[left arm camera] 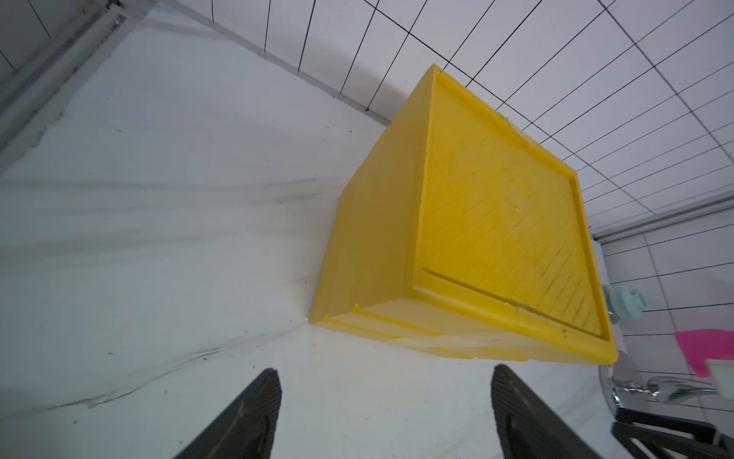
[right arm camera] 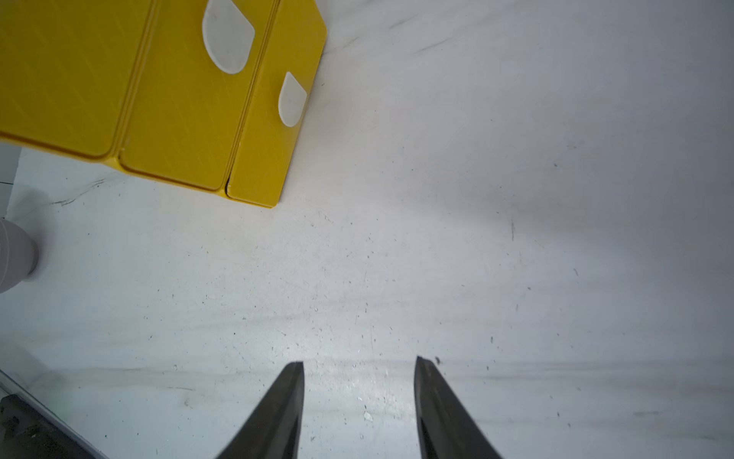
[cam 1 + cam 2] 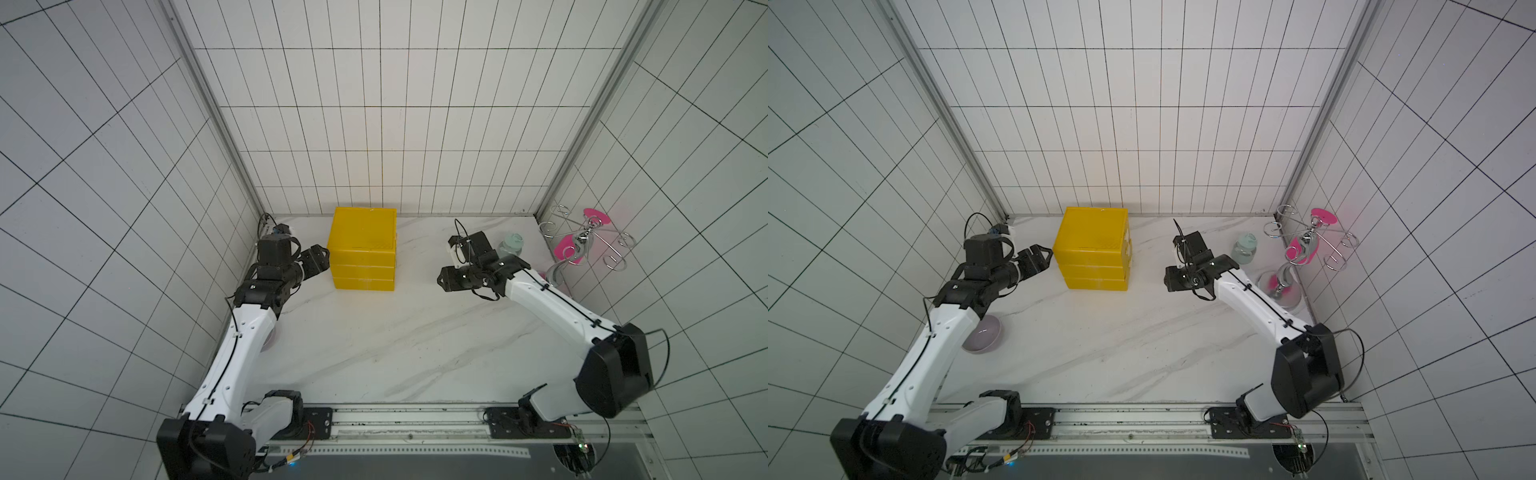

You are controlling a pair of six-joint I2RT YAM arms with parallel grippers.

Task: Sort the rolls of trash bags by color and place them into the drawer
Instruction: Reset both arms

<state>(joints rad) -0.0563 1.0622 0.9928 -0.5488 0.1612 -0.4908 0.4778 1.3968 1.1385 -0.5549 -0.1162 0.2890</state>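
Drawer (image 3: 361, 245) closed | left pincer (image 1: 385, 369) wide, empty | right pincer (image 2: 359, 361) parted, empty

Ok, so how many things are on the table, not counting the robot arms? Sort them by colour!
Yellow: 1, the drawer box
Pale green: 1, the jar
Light purple: 1, the bowl, partly hidden under an arm
Silver and pink: 1, the metal rack
Total: 4

We are seeing a yellow drawer unit (image 3: 362, 249) standing upright near the back edge of the table (image 3: 415, 332). Its three stacked drawers are sitting shut, their white tabs (image 2: 227, 35) facing right.
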